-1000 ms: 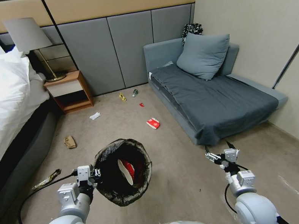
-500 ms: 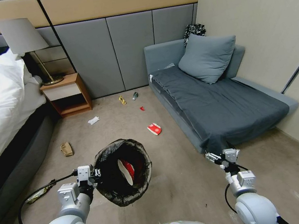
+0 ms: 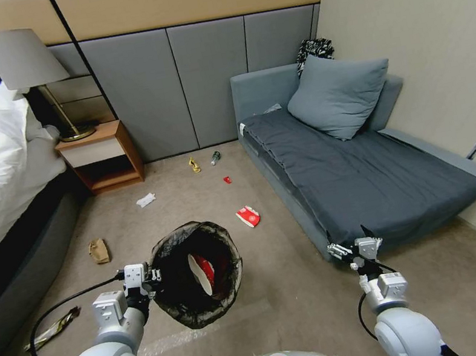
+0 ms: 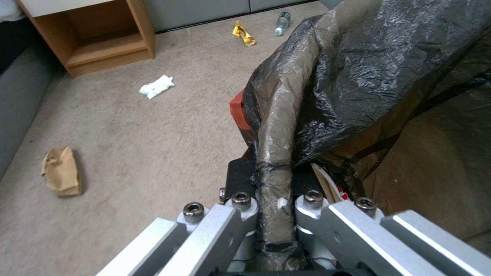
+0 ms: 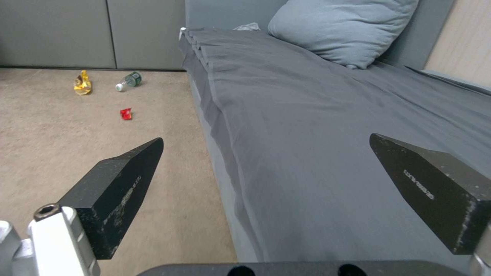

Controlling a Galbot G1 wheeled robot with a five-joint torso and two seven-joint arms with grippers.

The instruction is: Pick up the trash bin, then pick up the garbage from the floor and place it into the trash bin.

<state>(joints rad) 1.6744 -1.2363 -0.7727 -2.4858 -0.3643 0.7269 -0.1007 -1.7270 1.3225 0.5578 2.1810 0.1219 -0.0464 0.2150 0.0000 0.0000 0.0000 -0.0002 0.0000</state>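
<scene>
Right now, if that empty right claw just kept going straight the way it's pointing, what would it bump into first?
Most likely the sofa bed. The right gripper, fingers wide open, points at its dark grey cover near the front edge, with nothing between. Depth is hard to judge, so it might meet the edge rather than the top.

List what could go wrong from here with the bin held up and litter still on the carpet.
1. The left gripper pinches the trash bin only by its bag-wrapped rim; the crinkled film might slip.
2. The bin hangs tilted, so the red-and-white carton inside could slide out.
3. The open right gripper hovers beside the sofa edge, and might snag its cover when heading for the flattened carton.
</scene>
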